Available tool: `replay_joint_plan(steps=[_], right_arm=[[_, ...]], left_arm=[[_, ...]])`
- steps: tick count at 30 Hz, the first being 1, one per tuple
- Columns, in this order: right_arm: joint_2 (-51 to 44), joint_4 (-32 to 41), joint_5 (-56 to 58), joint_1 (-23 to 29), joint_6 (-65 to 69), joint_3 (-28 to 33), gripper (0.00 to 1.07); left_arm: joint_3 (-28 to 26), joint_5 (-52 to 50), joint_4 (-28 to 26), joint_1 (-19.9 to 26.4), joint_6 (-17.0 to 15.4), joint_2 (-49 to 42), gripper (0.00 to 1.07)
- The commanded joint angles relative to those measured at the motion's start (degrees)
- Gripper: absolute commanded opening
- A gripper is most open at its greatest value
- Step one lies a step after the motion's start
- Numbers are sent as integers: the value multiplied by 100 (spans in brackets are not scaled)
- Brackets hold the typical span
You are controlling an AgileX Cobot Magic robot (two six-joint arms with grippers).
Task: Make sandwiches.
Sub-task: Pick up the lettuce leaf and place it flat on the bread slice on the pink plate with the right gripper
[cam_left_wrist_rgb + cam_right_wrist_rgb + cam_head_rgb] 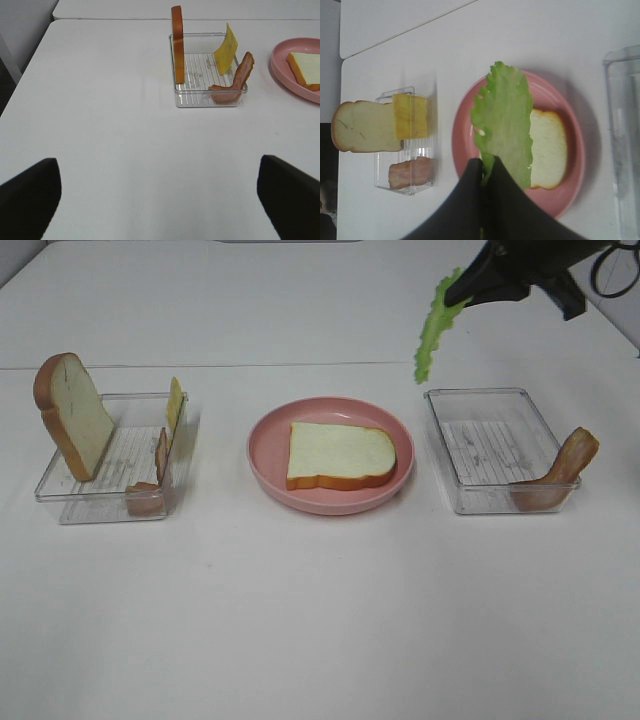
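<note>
One white bread slice [340, 455] [548, 150] lies flat on the pink plate [268, 455] [462, 145]. My right gripper [462, 290] [484, 169] hangs high over the back right, shut on the top of a ruffled green lettuce leaf [435, 330] [504, 127] that dangles free. A second bread slice [75, 415] [177, 44] leans upright in the left clear tray [60, 502] [200, 99], beside yellow cheese [175, 403] [226, 48] and a meat strip [160, 455] [235, 82]. My left gripper [160, 200] stands open well short of that tray, holding nothing.
The right clear tray [480, 405] [625, 150] holds another meat strip [560, 475] leaning on its front right corner. The white table's seam runs behind the trays, and the table's left edge shows in the left wrist view.
</note>
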Motion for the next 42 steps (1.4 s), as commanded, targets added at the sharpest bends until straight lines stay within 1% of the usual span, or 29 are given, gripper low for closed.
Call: replay_joint_plan(steps=[1, 2, 3, 5, 6, 8, 9, 11, 14, 21, 34, 37, 39, 40, 42], right_arm=[[269, 223, -292, 378, -126, 6, 0], [481, 292, -309, 602, -155, -80, 0], [481, 292, -309, 602, -155, -80, 0], [796, 435, -321, 894, -235, -212, 0], [796, 435, -321, 894, -235, -212, 0], [1020, 573, -344, 1106, -298, -332, 0], [1020, 573, -344, 1106, -298, -332, 0], [1215, 636, -372, 1295, -298, -435, 0], [1346, 642, -413, 1427, -315, -521, 0], [1621, 659, -493, 1478, -315, -613, 0], [1621, 476, -716, 1450, -315, -613, 0], [1621, 355, -716, 1450, -304, -613, 0], [1621, 46, -699, 1450, -155, -613, 0], [1621, 46, -699, 1450, -155, -613, 0], [1621, -201, -682, 1450, 40, -613, 0]], left_arm=[[6, -29, 17, 23, -11, -80, 100], [6, -29, 17, 23, -11, -80, 100], [6, -29, 17, 23, -11, -80, 100], [6, -29, 17, 23, -11, -80, 100], [6, -29, 17, 23, -11, -80, 100], [6, -29, 17, 23, -11, -80, 100], [6, -29, 17, 23, -11, -80, 100], [6, -29, 17, 23, -11, -80, 100], [6, -29, 17, 23, -11, -80, 100], [6, -29, 17, 23, -11, -80, 100], [6, -29, 17, 23, -11, -80, 100], [6, -29, 17, 23, -11, -80, 100], [6, -29, 17, 23, -11, -80, 100], [6, -29, 17, 23, -11, -80, 100], [6, -29, 17, 23, -11, -80, 100]])
